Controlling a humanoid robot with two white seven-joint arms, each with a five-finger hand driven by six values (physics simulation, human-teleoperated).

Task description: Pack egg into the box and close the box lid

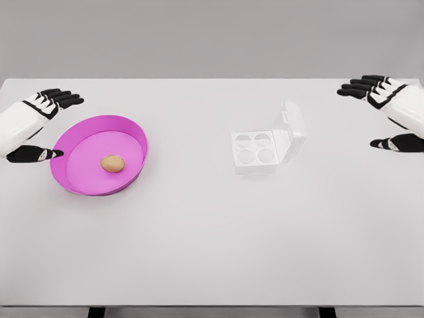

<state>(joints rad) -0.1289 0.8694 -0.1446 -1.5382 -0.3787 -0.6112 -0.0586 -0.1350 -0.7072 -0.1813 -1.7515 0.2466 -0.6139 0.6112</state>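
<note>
Egg (112, 163) sits near the middle of the pink bowl (78, 147) on your left half of the white worktop (212, 252), lying on its side, not touching the rim. Box (254, 154) is right of centre, well apart from the bowl. Its lid (291, 132) is swung open and stands tilted up on the right side of the tray. You can see four round cups in the tray, nothing in any of them.

Left robot hand (41, 126) hovers just beside the bowl's left edge, fingers spread and extended, thumb pointing toward the rim, holding nothing. Right robot hand (387, 112) is at the far right edge of the worktop, well apart from the box, fingers likewise spread wide, thumb separated below, holding nothing.
</note>
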